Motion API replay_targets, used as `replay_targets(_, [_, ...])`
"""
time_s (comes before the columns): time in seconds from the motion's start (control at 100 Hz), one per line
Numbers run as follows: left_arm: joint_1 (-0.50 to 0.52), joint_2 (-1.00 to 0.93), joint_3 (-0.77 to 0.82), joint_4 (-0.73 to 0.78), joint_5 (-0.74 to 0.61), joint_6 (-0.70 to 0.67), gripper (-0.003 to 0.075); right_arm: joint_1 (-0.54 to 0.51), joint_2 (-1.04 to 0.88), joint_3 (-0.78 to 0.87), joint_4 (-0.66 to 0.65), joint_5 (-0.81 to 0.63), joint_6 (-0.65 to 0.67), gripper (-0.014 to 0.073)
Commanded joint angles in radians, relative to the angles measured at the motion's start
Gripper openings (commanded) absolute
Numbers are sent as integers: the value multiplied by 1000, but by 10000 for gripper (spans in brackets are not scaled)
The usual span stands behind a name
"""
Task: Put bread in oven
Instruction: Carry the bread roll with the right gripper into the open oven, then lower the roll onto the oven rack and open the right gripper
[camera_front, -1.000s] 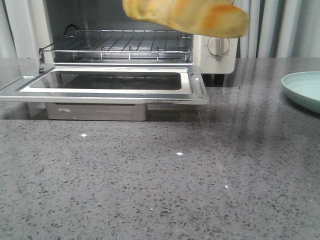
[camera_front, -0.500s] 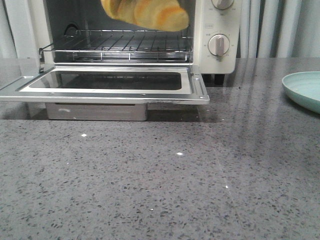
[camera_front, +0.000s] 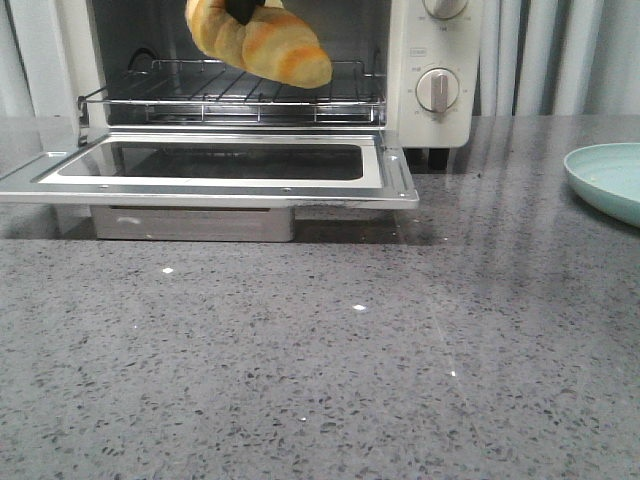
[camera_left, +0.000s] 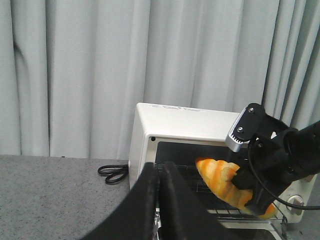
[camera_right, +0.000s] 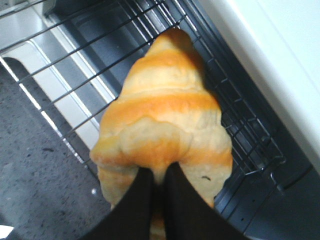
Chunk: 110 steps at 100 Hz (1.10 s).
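Now the right gripper (camera_right: 155, 192) is clenched on the bread (camera_front: 258, 40), holding it in the mouth of the oven (camera_front: 430, 60) just above the wire rack (camera_front: 230, 95), with the tapered end pointing toward 4 o'clock in the front view and the drop-down door (camera_front: 210, 170) lying open beneath it. Meanwhile the left gripper (camera_left: 156, 200) hangs well apart from the oven with its fingers pressed together on nothing, and a pale green plate (camera_front: 605, 180) rests on the grey surface (camera_front: 320, 360) at 3 o'clock.
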<state>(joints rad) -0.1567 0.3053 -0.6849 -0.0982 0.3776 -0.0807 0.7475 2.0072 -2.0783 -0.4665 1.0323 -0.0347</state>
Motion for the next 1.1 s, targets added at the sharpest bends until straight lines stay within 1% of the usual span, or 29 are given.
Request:
replay_targets(0.0, [-3,15,-33,-13,-72,-5,-21,-11,-36,-33,-66,-76,-6,-67])
replay_targets(0.2, [-3,15,-33,-13,-72,-5,-21,-25,-4,-33,-76,-114,-6,-67])
replay_targets(0.31, [-3,15,-33,-13,-72,-5,-21,-26,8,-33,-127,-142,-6,-67])
replay_targets(0.52, [-3,15,-33,-13,-72,-5,-21,-30,20,-33,-132,-157,-6,-57])
replay_targets(0.59, [-3,15,-33,-13,-72,-5,-21,-32,24,-33,-132,-157,-6,6])
replay_targets(0.65, [-3,15,-33,-13,-72,-5,-21,-33,26,-33,-132,-158,-6,121])
replay_targets(0.68, [-3,15,-33,-13,-72,-5,-21,-33,26,-33,-132,-161,-6,162])
replay_targets(0.7, [-3,15,-33,-13,-72,-5,-21,-35,26,-33,-132,-164,-6,217])
replay_targets(0.73, [-3,15,-33,-13,-72,-5,-21,-35,26,-33,-134,-169,-6,258])
replay_targets(0.76, [-3,15,-33,-13,-72,-5,-21,-35,26,-33,-134,-177,-6,320])
replay_targets(0.83, [-3,15,-33,-13,-72,-5,-21,-35,26,-33,-135,-190,-6,404])
replay_targets(0.88, [-3,15,-33,-13,-72,-2,-21,-35,26,-33,-135,-196,-6,425])
replay_targets(0.99, [-3,15,-33,-13,-72,4,-21,-35,26,-33,-135,-199,-6,424])
replay_targets(1.09, [-3,10,-33,-13,-72,37,-21,-33,26,-33,-135,-193,-6,424])
